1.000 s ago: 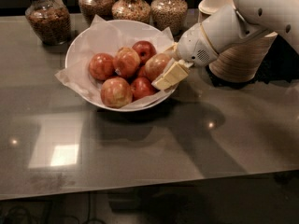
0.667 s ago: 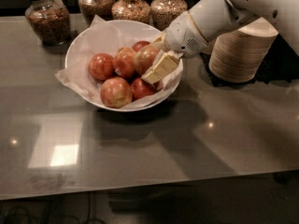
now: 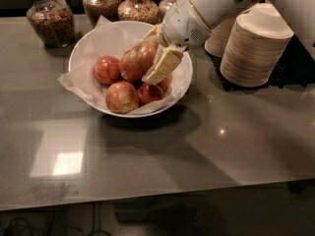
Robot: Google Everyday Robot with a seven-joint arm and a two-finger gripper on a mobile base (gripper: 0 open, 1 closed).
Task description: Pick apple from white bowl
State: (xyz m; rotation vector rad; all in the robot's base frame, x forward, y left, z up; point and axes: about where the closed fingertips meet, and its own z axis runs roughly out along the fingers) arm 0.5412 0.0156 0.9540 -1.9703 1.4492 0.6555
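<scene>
1. Step in hand, as we judge it: the lift. The gripper (image 3: 153,53) is over the white bowl (image 3: 88,45), at about 3 o'clock of the bowl's centre, with one pale finger (image 3: 162,65) lying across the near side of the apple (image 3: 140,57) and the other behind it.
2. Gripper state: the fingers bracket the apple on two sides and look closed onto it. We read it as gripping the apple, though the far contact is hidden.
3. The apple is over the upper middle of the bowl, lifted above its neighbours. It appears to have left them.
4. Next move, in our judgement: carrying on the lift, clear of the rim at 3 o'clock and of the crinkled paper liner (image 3: 81,80), holding the squeeze steady because the round skin may slip.
5. Count, apples: we see five in the bowl, the held one included, with more possibly hidden.
6. Count, other: one white bowl, four glass jars (image 3: 49,18) at 11 to 1 o'clock, two stacks of disposable bowls (image 3: 253,45) at 3 o'clock, all on the grey table (image 3: 197,146).
</scene>
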